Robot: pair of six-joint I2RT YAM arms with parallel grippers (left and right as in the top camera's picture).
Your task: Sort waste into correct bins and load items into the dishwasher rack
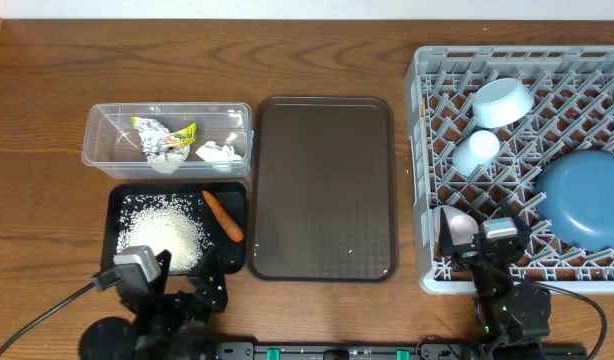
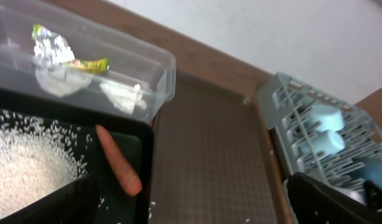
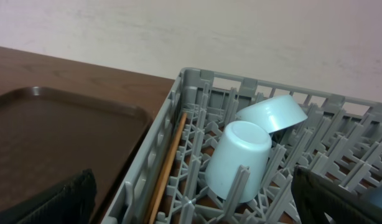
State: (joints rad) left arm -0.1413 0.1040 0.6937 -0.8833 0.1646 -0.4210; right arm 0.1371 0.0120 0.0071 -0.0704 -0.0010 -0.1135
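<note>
Left of the brown tray (image 1: 322, 190), the left gripper (image 2: 185, 186) is spread; the carrot (image 1: 223, 215) is laid diagonally in the black tray (image 1: 122, 195), thin tip toward the tub (image 1: 167, 107). Right of it, chopsticks (image 3: 170, 158) are laid lengthwise along the left wall of the rack (image 1: 422, 150); the right gripper (image 3: 192, 180) is spread.

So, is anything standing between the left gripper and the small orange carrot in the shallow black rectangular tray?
Nothing visible does. The small orange carrot lies on the bare floor of the shallow black rectangular tray, right of the loose white rice grains. The left gripper, open, hangs over the tray's near edge.
</note>
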